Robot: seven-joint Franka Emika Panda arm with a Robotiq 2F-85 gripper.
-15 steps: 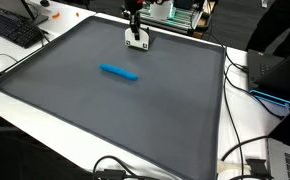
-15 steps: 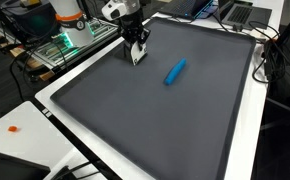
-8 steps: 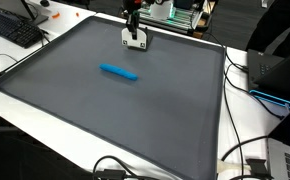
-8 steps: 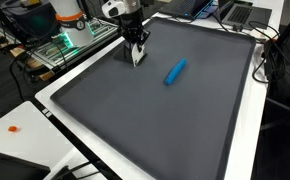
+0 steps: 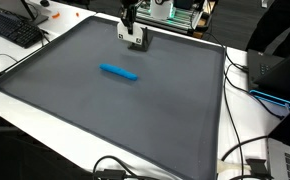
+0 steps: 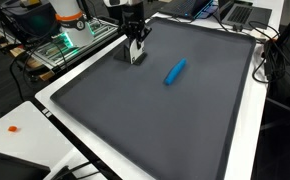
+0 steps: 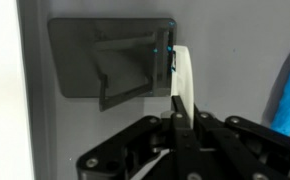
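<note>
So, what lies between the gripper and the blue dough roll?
Nothing: only bare grey mat separates the gripper, shut on a white piece, from the blue dough roll, in both exterior views.

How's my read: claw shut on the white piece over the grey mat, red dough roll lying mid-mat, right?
Not quite: the dough roll is blue, not red, as both exterior views show. The claw is shut on the white piece over the grey mat.

Bright, even overhead room light in both exterior views, the dark mat (image 5: 165, 110) reads flat and matte, shadows soft. Both are low-res and kinda mushy. Wrist view is softer: the white block (image 7: 185, 80) in the gripper (image 7: 177, 108) blows out, a dark hard-edged stand (image 7: 110, 55) sits behind it, gripper body blurry up close
</note>
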